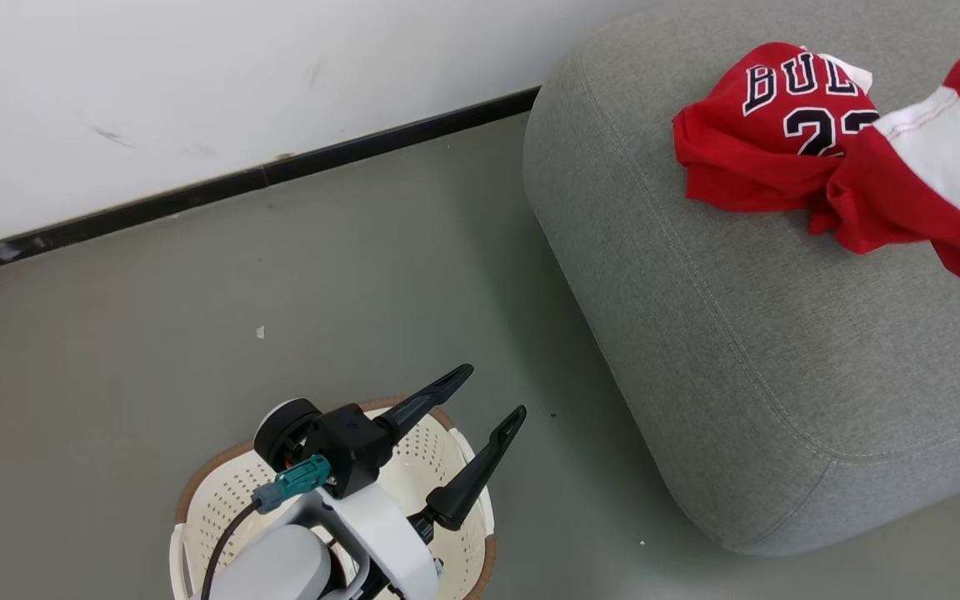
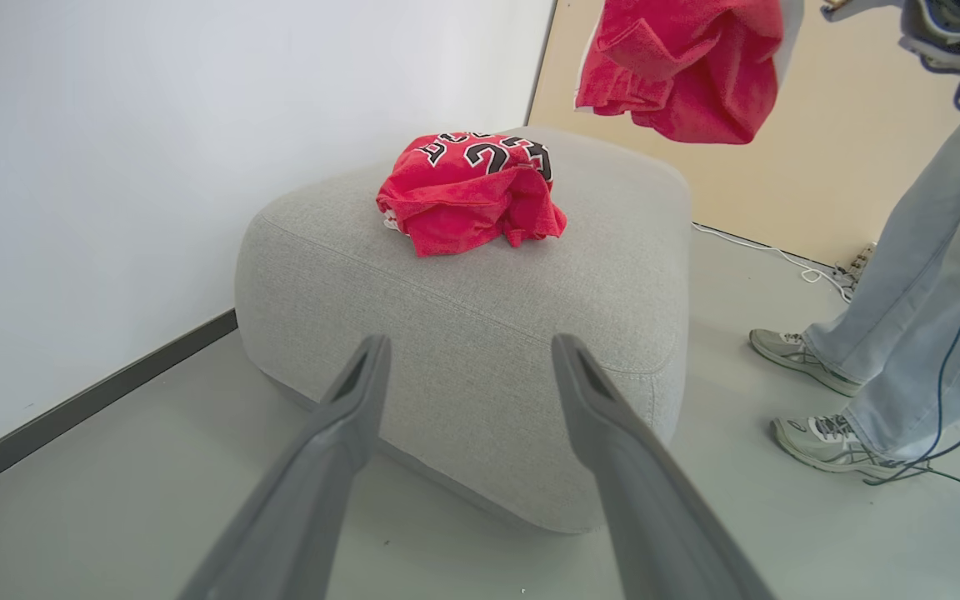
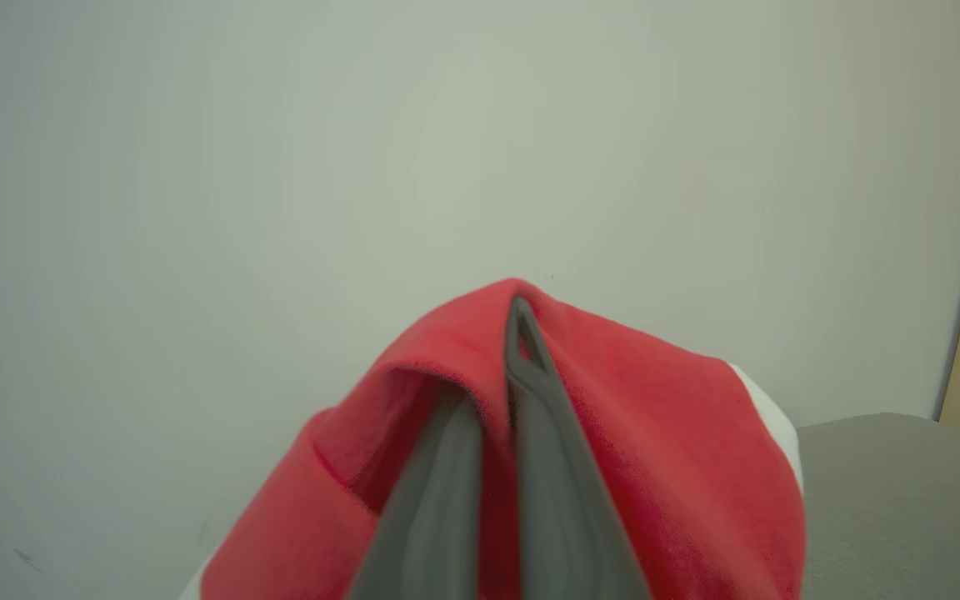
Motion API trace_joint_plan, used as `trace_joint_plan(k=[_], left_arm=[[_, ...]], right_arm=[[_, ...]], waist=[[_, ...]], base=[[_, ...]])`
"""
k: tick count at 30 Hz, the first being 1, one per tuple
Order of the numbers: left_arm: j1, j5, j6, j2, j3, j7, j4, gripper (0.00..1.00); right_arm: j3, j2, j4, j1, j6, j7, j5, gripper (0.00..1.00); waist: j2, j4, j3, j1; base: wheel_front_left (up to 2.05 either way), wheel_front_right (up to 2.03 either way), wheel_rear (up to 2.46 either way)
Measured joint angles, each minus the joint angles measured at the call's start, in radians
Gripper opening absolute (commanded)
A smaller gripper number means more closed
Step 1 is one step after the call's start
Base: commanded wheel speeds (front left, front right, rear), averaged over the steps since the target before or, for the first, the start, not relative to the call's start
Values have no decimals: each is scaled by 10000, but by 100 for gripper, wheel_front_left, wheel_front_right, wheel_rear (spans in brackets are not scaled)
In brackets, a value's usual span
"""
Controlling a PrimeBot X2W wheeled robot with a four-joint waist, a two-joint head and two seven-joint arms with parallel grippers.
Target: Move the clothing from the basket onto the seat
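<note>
Right wrist view: my right gripper pinches the shorts tight | shorts hang in the air over the seat, next to the jersey lying on it | seat is below my right fingers | left gripper wide open, holds nothing, over the basket

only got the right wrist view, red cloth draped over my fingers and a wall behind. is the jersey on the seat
Observer: Yes, the jersey lies crumpled on top of the seat.
Operator: and the cloth i'm holding, what is it and where
Observer: It's the shorts, hanging in the air above the seat, right beside the jersey.
Operator: where's my other arm
Observer: The left gripper hovers open above the basket, which stands on the floor short of the seat.
</note>
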Motion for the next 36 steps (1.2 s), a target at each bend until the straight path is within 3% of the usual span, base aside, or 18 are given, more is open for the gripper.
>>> trace_joint_plan(k=[5,16,26,36], left_arm=[[-5,0,2,109,2,136,-219,100],[-12,-2,25,441,88,443,-644,100],[-72,-2,88,663,184,692,-1208,100],[-267,48,88,991,376,871,-1824,100]], right_arm=[[-107,-474,481,-476,2,0,136,0],[-570,-731,1260,-1451,0,0,525,0],[-681,-1735,2272,-2622,2,-2,675,0],[-1722,-1944,3390,-3279,0,-2,554,0]], waist=[[0,34,290,1],[0,141,1107,0],[0,265,1882,0],[0,418,2694,0]], base=[[0,0,0],[0,0,0],[0,0,0],[0,0,0]])
